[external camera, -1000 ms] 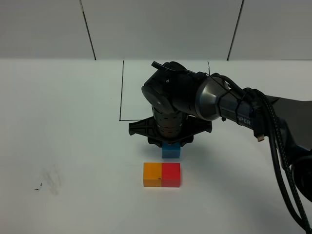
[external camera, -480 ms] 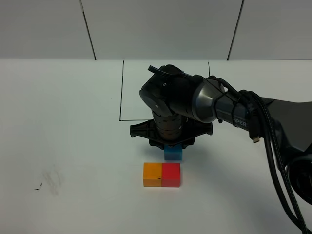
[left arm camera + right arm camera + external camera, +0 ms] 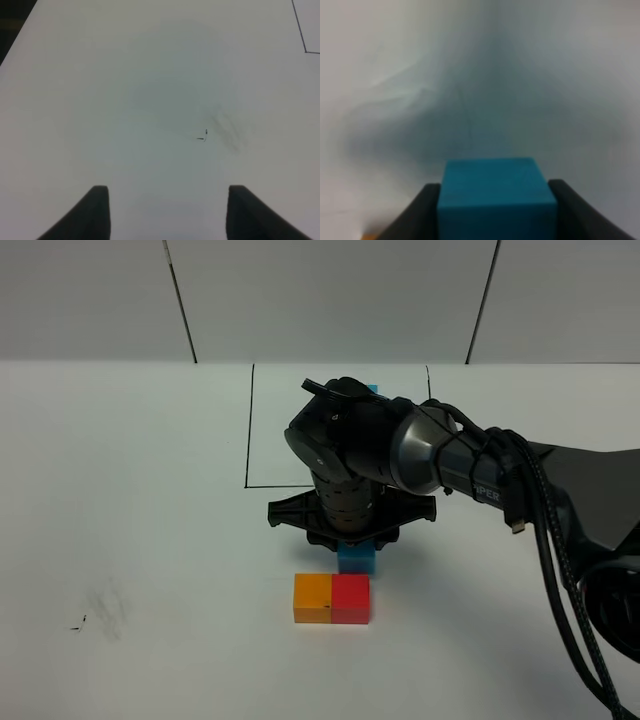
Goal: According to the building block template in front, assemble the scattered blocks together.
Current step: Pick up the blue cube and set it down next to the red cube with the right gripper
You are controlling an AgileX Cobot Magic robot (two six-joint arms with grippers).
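The right gripper point(image 3: 496, 207) is clamped on the small plain blue cube point(image 3: 356, 561), one dark finger point(image 3: 422, 215) pressed to each side so that the cube stays square while it is lined up. Directly on the camera side of the gripper, the small plain red cube point(image 3: 351, 598) and the small plain orange cube point(image 3: 312, 598) sit touching side by side on the white tabletop point(image 3: 150, 540). The blue cube hangs just behind the red one, apparently to form the L; whether it touches the red cube or the table I cannot tell. Beyond the gripper, the thin black drawn rectangle point(image 3: 249, 430) frames the building block template point(image 3: 372, 389), hidden by the arm except for a blue sliver. Well off to the side, the left gripper point(image 3: 167, 215) is spread wide and empty over bare table, out of the way.
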